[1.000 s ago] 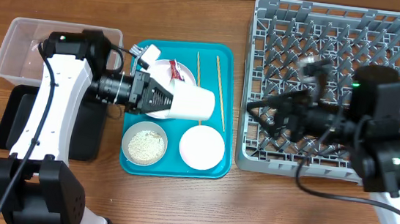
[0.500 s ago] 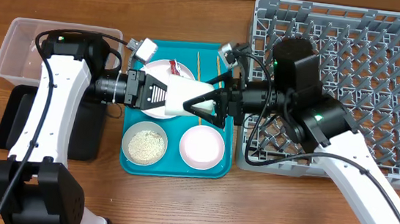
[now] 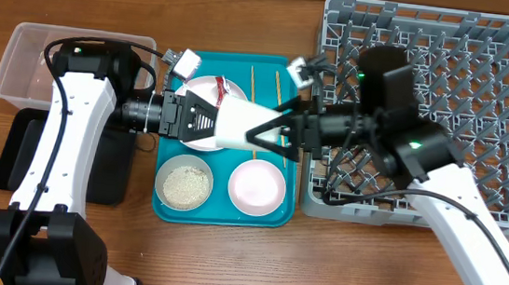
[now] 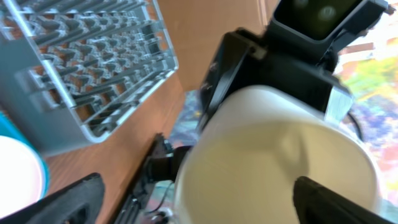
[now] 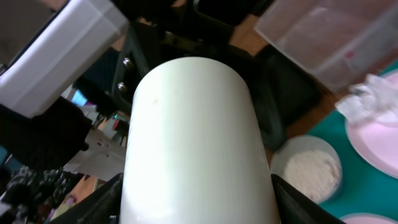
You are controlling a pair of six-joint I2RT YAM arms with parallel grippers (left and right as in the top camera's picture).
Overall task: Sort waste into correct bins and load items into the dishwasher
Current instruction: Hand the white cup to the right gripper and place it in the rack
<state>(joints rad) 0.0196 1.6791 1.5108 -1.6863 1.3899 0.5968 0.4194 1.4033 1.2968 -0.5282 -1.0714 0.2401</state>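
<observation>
I've loaded nothing yet: the rack (image 3: 491, 83) is empty, my right claw clamps the cup (image 3: 240, 125), and my left claw is spread around it.

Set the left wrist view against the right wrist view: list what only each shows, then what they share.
Only the left wrist: the grey dish rack and the right arm, dark, behind the cup. Only the right wrist: the clear tub, the bowl of rice, the crumpled napkin and the plate on the teal tray. Both: the white cup, close up and filling most of the frame.
</observation>
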